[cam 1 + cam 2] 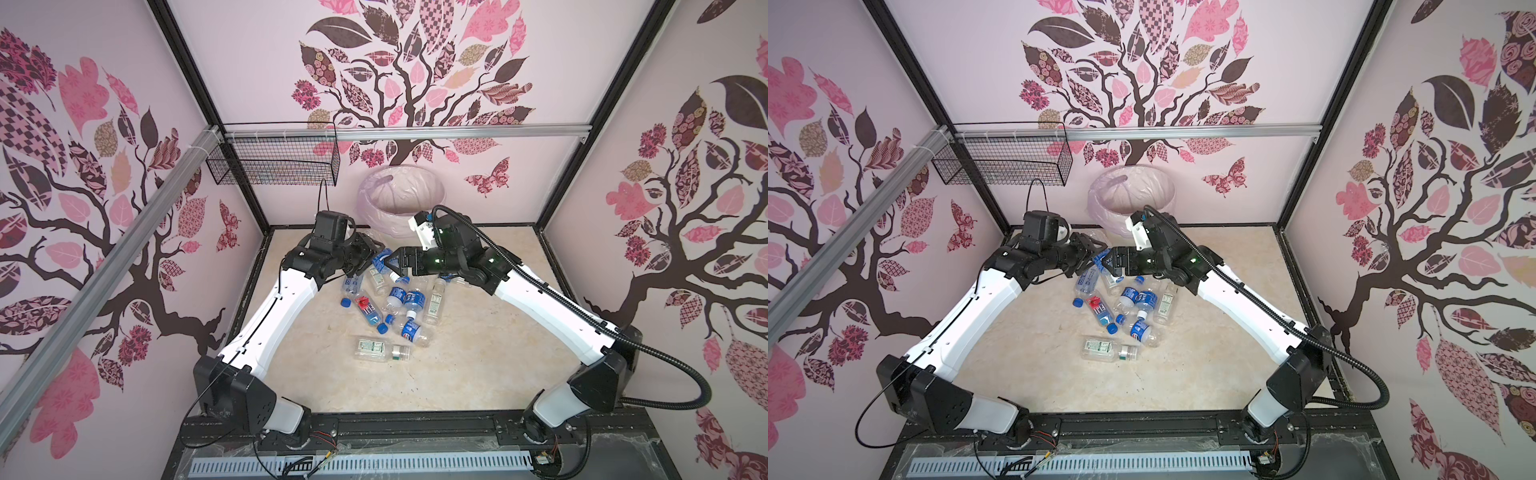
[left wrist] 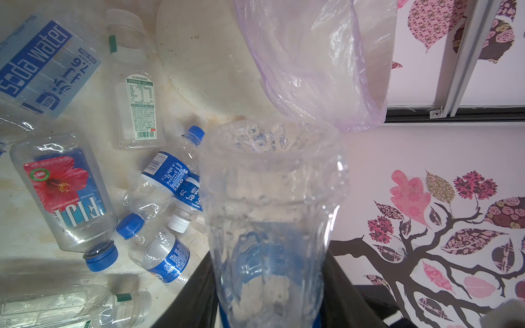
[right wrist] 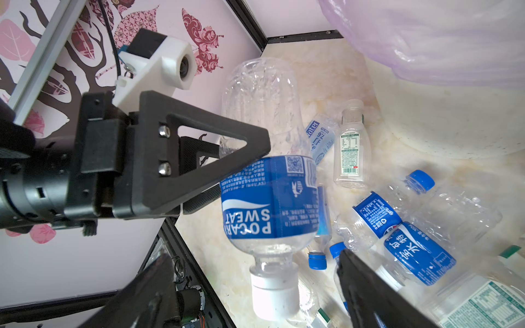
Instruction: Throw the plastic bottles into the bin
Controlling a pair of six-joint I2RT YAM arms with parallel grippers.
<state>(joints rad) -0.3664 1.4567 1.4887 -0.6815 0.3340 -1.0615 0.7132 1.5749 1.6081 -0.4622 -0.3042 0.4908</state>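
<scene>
My left gripper [image 1: 368, 254] [image 2: 270, 306] is shut on a clear plastic bottle [image 1: 380, 262] [image 2: 270, 204] [image 3: 270, 198] with a blue label, held above the floor just in front of the bin. Its white cap [image 3: 274, 292] points toward my right gripper [image 1: 394, 266] [image 3: 267, 296], which is open with one finger on each side of the cap, apart from it. Several more plastic bottles [image 1: 395, 303] [image 1: 1125, 303] lie heaped on the floor under both grippers. The cream bin [image 1: 401, 199] [image 1: 1131, 195] with its pale pink bag stands against the back wall.
A black wire basket [image 1: 274, 162] hangs on the back left rail. A white-labelled bottle [image 1: 380, 350] lies apart, nearer the front. Beige floor [image 1: 478, 353] stretches to the right and front of the heap, with patterned walls close on three sides.
</scene>
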